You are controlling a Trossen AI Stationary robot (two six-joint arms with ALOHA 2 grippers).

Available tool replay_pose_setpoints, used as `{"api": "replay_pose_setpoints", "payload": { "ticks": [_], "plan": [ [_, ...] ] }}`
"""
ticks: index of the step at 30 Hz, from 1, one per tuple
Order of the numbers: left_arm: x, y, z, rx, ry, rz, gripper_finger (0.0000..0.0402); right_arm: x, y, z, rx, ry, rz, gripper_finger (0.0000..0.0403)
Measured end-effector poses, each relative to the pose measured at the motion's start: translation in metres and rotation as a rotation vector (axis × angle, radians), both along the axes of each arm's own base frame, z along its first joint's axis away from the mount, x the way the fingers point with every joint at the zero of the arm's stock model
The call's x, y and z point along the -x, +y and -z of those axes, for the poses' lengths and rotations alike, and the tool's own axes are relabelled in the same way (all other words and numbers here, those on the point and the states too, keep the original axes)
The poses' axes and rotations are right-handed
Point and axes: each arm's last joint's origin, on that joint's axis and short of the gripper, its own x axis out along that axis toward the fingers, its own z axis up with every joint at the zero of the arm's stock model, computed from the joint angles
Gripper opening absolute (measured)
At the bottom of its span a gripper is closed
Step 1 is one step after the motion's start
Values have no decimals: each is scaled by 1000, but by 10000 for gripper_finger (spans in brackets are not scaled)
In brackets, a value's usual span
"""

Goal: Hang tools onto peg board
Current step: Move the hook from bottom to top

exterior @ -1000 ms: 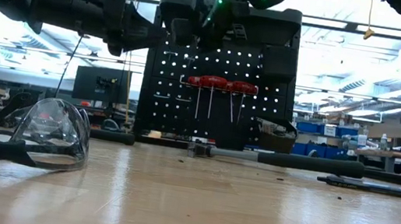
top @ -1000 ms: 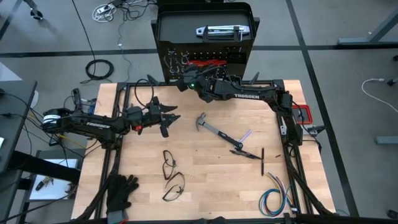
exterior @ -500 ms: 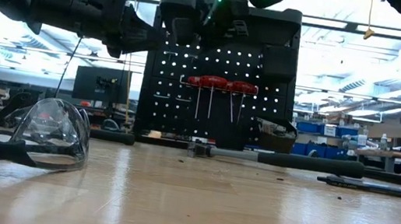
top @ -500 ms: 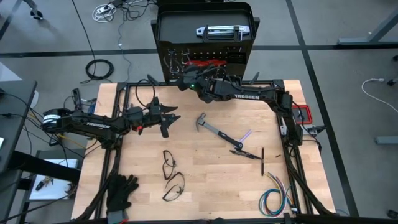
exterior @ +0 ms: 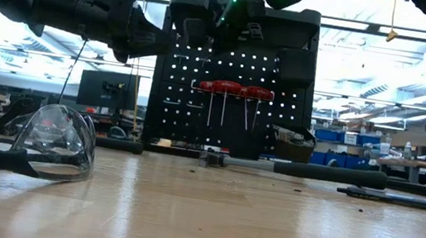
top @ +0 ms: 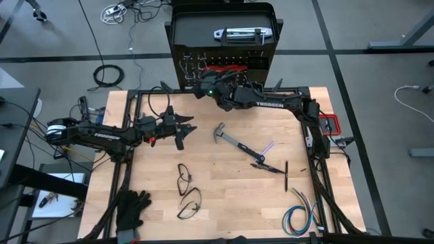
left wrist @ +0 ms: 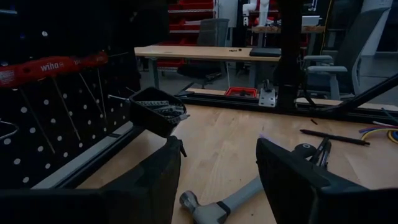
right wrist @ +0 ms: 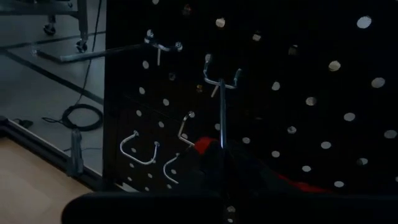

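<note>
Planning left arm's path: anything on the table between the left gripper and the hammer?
No, in the high view it's bare wood between the open left gripper and the hammer.

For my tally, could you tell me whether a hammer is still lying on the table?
Yes, a hammer lies flat on the table, mid-surface, untouched by either arm.

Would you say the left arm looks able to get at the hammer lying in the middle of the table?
Probably yes: the left gripper is open, empty and raised beside the hammer, with only bare wood between them.
</note>
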Motion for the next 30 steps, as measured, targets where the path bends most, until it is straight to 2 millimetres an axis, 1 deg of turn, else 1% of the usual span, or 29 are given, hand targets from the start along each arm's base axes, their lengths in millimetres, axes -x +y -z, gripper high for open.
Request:
{"api": "replay_pose_setpoints", "payload": {
  "ticks": [9, 14, 17, 19, 22, 27, 30],
  "plan": [
    [0, 0, 0, 0, -1, 0, 206, 14, 0, -21, -46, -61, -23, 9],
    [0, 0, 0, 0, -2, 0, 206, 16, -2, -21, -72, -66, -61, 9],
    [0, 0, 0, 0, -1, 0, 206, 18, -4, -20, -122, -69, -108, 9],
    [0, 0, 0, -1, -3, 0, 206, 20, -6, -19, -160, -44, -109, 9],
    [0, 0, -1, -1, -7, 0, 206, 25, -5, -31, -204, -25, -94, 9],
    [0, 0, -2, -4, -22, 0, 206, 27, 0, -59, -198, -38, -114, 9],
    [0, 0, -2, -5, -25, 0, 206, 27, 1, -66, -221, -64, -155, 9]
  ]
}}
